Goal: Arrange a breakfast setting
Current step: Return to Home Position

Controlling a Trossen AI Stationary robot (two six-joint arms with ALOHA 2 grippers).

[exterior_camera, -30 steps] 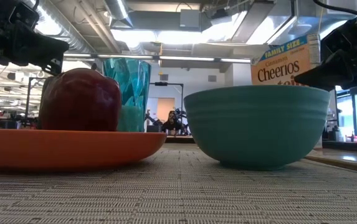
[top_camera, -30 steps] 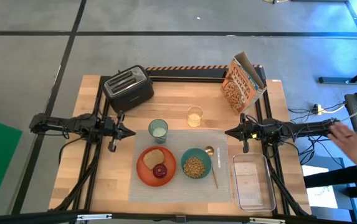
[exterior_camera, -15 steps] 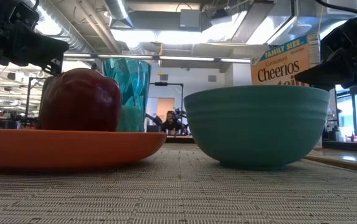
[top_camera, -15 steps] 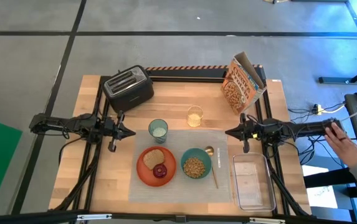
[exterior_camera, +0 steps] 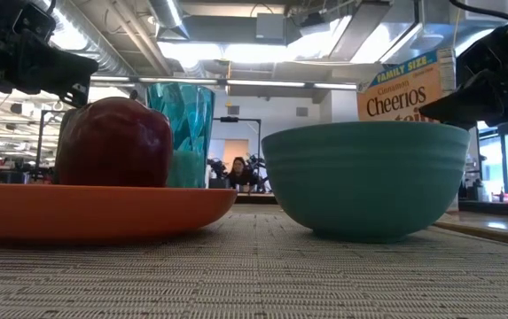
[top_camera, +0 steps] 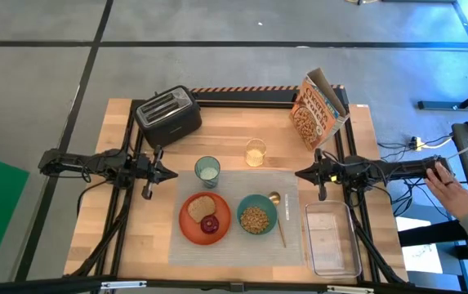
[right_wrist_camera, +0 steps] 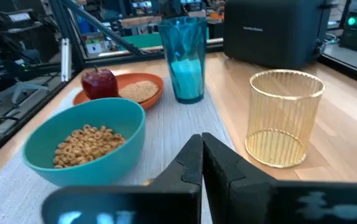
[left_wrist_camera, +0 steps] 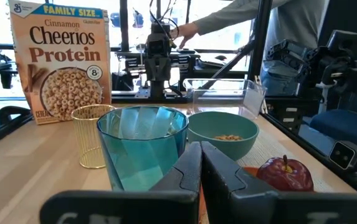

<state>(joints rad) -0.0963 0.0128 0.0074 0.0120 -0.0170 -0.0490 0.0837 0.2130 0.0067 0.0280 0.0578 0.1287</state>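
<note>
While both arms hang level above the wooden table [top_camera: 234, 135], a person's hand [top_camera: 448, 181] shows behind the right one.
Grey placemat [top_camera: 234, 249] spreads between left gripper [top_camera: 173, 173] and right gripper [top_camera: 298, 174], both pinched closed on nothing; orange plate [top_camera: 186, 220] sits off the left tips, teal bowl [top_camera: 242, 207] off the right's, green-tinted glass [top_camera: 207, 169] close by the left, gold spoon [top_camera: 278, 216] close by the right.
</note>
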